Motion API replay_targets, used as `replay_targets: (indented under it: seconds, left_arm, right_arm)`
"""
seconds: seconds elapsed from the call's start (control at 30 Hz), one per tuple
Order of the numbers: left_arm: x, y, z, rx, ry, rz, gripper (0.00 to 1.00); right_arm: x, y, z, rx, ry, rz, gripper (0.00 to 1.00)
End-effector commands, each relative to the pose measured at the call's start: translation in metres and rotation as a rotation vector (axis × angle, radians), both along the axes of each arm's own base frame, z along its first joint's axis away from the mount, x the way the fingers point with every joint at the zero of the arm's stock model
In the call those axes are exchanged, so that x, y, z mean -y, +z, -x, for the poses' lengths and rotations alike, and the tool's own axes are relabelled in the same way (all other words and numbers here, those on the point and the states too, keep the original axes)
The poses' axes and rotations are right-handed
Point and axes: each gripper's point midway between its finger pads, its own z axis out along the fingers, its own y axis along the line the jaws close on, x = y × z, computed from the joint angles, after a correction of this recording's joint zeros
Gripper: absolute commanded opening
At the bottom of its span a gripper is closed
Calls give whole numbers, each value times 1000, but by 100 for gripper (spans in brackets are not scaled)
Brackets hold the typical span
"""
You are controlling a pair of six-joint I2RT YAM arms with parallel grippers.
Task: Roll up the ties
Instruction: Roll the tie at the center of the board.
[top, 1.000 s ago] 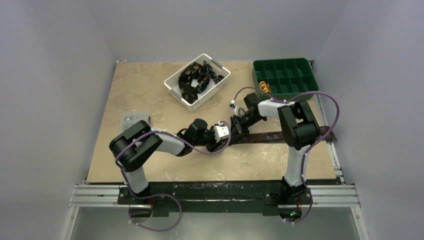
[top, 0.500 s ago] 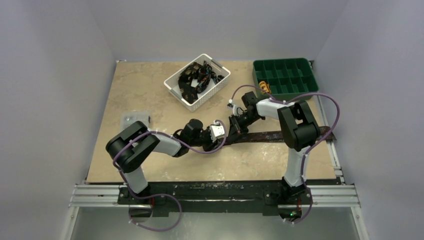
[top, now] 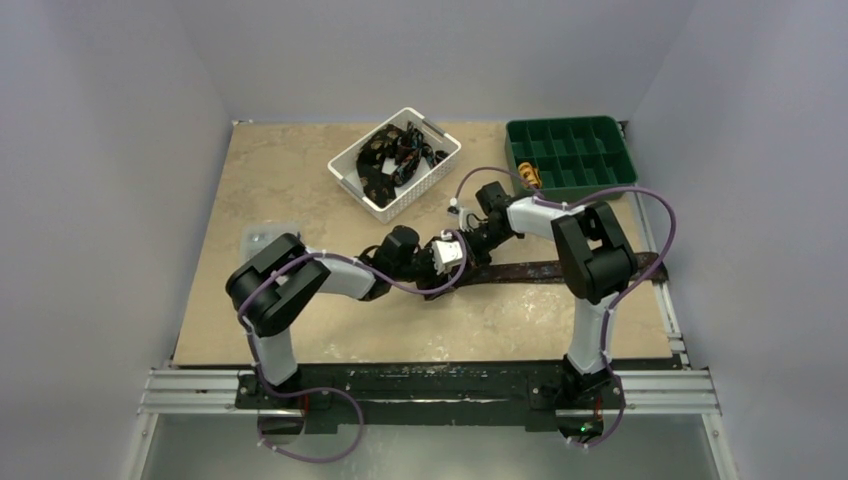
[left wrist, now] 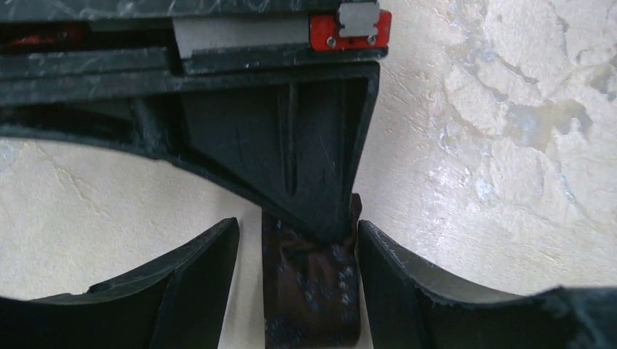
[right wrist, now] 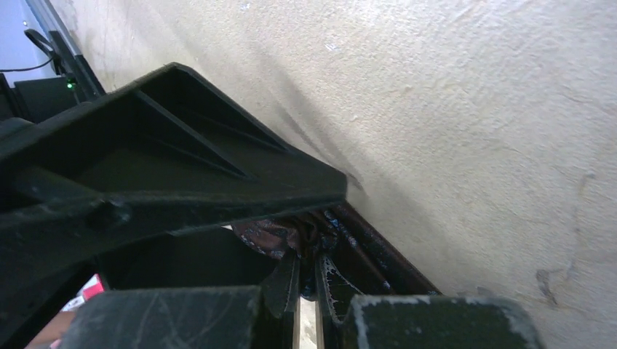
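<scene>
Near the centre of the tabletop (top: 280, 180), a dark tie (top: 520, 273) lies flat, stretching toward 3 o'clock. Over its centre end the left fingers (left wrist: 298, 287) stand open, one on each side of the fabric, gripping nothing. Between them the right fingers (right wrist: 305, 291) are closed, tips down on the bunched tie end; whether they pinch fabric is unclear. More ties (top: 395, 155) fill a white basket (top: 425, 186) at 12 o'clock; a green tray (top: 565, 123) sits at 1 o'clock.

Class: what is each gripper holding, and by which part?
Right gripper pinches the tie at its folded end; left gripper straddles it, open, holding nothing.
</scene>
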Motion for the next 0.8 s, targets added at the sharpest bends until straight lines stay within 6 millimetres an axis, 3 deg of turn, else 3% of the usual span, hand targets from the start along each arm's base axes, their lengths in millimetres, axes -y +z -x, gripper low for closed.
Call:
replay_targets:
  seconds: [0.0,0.13,0.27,0.33,0.5,0.57,0.67,0.77]
  left_arm:
    - [8,-4,3,11,-83,-22,56]
    - [-6,-13,29,-43,-160,-63,41]
    - [-22,-22,53,-88,-211,-91,39]
    - [-25,-24,55,-98,-213,-98,39]
    - [-25,-25,43,-114,-170,-109,43]
    - [-25,-22,33,-115,-129,-98,51]
    - [-29,-10,21,-81,-50,-56,59]
    - [-39,0,21,-28,1,-9,62]
  right_arm:
    - [-5,-7,-5,63,25,26,0]
    - [-14,9,-3,79,38,-18,0]
    - [-20,26,-13,111,41,-40,0]
    - [-20,26,-17,122,45,-33,0]
    - [-11,1,-5,67,61,17,0]
    - [-5,-15,3,44,62,44,0]
    - [3,-37,10,18,66,81,0]
    - [8,-49,9,35,64,110,0]
